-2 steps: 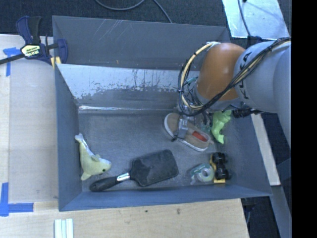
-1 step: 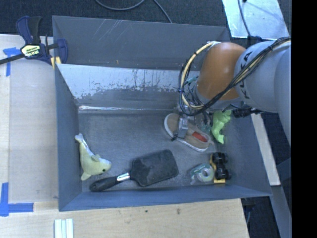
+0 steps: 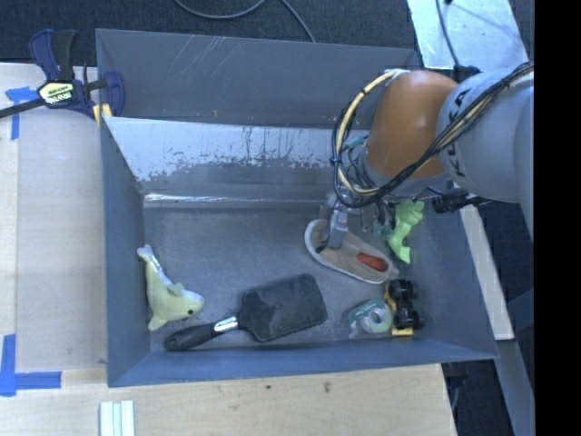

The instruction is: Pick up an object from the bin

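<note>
Where the arm reaches in from the right, your end effector [image 3: 338, 232] sits low in the right half of the bin [image 3: 227, 243], under the orange cover [image 3: 408, 121] and the looped cables on the wrist. Its tip is down at the left end of a small shoe [image 3: 356, 262], touching it or very nearly so. From this angle you cannot tell whether the end effector is set wide or narrow, nor whether it has any hold on the shoe.

The small shoe lies on the bin floor with its pale sole rim outward and a red patch near its right end. It runs aslant from the tip toward the right front of the bin.

Just beside the shoe, on its right, a green toy [image 3: 404, 230] stands against the right wall. In front of the shoe, by the front right corner, a yellow and black toy vehicle [image 3: 402, 305] lies next to a pale ring-shaped thing [image 3: 370, 318], which may be a roll of tape.

Further left along the front wall you have a black brush [image 3: 281, 307], its head near the middle and its handle pointing left. Well apart from the end effector, in the front left corner, a yellow-green plush sea animal [image 3: 168, 296] lies by itself.
</note>
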### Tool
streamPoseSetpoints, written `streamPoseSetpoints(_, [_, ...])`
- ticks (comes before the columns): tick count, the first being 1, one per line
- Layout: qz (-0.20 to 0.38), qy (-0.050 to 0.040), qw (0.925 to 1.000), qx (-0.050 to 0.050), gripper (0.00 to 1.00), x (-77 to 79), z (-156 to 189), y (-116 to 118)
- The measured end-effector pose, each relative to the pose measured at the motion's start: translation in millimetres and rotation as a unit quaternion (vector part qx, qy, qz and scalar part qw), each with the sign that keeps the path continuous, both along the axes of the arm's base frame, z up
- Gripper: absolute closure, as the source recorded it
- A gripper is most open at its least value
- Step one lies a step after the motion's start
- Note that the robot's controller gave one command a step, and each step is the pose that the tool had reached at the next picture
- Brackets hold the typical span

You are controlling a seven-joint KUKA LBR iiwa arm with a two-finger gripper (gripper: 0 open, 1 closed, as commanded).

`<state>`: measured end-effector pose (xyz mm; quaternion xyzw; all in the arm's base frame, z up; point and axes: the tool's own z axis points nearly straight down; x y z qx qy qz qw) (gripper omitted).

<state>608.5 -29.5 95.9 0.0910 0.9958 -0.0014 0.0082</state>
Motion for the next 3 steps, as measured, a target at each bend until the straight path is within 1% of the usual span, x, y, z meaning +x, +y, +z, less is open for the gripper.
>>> streamPoseSetpoints(1, [0.0,-0.0023,1.0,0.0,1.0,1.0,22,0])
streamPoseSetpoints(2, [0.0,-0.0055,1.0,0.0,1.0,2.6,35,0])
streamPoseSetpoints(3, [0.001,-0.0049,1.0,0.0,1.0,2.3,43,0])
